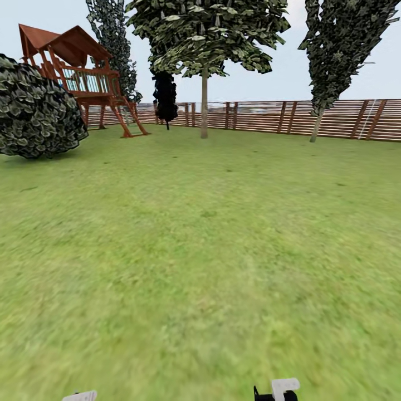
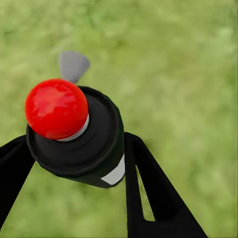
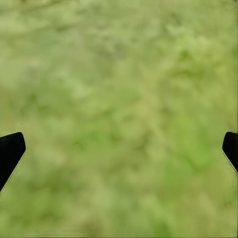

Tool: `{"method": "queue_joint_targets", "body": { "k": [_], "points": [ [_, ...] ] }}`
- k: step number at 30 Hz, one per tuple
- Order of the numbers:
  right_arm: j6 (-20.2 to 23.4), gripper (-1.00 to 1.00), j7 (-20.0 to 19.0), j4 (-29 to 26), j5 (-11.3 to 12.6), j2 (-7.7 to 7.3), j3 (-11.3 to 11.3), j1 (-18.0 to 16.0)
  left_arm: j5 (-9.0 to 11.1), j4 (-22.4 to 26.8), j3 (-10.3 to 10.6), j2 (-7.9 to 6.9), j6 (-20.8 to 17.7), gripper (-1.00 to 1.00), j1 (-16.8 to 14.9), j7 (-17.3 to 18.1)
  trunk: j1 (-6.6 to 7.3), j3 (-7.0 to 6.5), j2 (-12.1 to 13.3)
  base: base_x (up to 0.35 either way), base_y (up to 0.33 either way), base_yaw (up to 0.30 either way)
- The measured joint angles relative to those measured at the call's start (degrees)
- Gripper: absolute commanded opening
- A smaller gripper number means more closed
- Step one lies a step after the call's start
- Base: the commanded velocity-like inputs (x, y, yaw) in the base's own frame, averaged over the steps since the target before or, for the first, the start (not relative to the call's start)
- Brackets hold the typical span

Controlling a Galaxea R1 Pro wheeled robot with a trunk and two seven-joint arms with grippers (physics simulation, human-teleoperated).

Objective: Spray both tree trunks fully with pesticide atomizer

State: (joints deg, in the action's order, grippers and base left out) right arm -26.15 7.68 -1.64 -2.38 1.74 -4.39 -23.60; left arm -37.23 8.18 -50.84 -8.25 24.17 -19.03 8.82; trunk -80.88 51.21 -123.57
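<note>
**Atomizer held over the lawn, trees ahead at the fence**

In the left wrist view, the pesticide atomizer (image 2: 79, 136) is seen clamped between the two black fingers (image 2: 153, 193) of the left pincer (image 2: 74, 163). Its dark body is pressed on both sides by the fingers, its round red tip (image 2: 56, 108) is turned toward the camera, and a white band (image 2: 115, 173) is visible on its lower edge. A small grey tab (image 2: 73, 64) projects beyond the red tip. Blurred green lawn (image 2: 188, 74) is seen behind the bottle.

In the right wrist view, the fingertips (image 3: 10, 151) of the right pincer (image 3: 119, 148) are seen at opposite edges of the picture, set wide apart, with nothing between them but grass.

In the head view, a wide lawn (image 1: 200, 250) is shown, bounded by a reddish-brown slatted fence (image 1: 267, 116). Two trees stand near the fence: one (image 1: 204, 33) with a pale, bare trunk (image 1: 204, 103) near the middle, and another (image 1: 340, 44) with a thinner, leaning trunk (image 1: 317, 127) to the right. A round dark bush (image 1: 36, 111) and a wooden play tower (image 1: 78, 72) are placed at the left. White and black parts of the robot's arms (image 1: 281, 390) are cut by the lower edge.
</note>
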Motion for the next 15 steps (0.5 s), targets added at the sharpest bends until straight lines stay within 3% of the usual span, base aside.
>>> {"method": "queue_joint_targets", "body": {
  "k": [15],
  "points": [
    [0.0,1.00,0.0,0.0,0.0,0.00,0.0,0.0,0.0,-0.2,0.1,0.26,0.0,-1.00,0.0,0.0,0.00,0.00,0.0,0.340,0.000,0.000]
  ]
}}
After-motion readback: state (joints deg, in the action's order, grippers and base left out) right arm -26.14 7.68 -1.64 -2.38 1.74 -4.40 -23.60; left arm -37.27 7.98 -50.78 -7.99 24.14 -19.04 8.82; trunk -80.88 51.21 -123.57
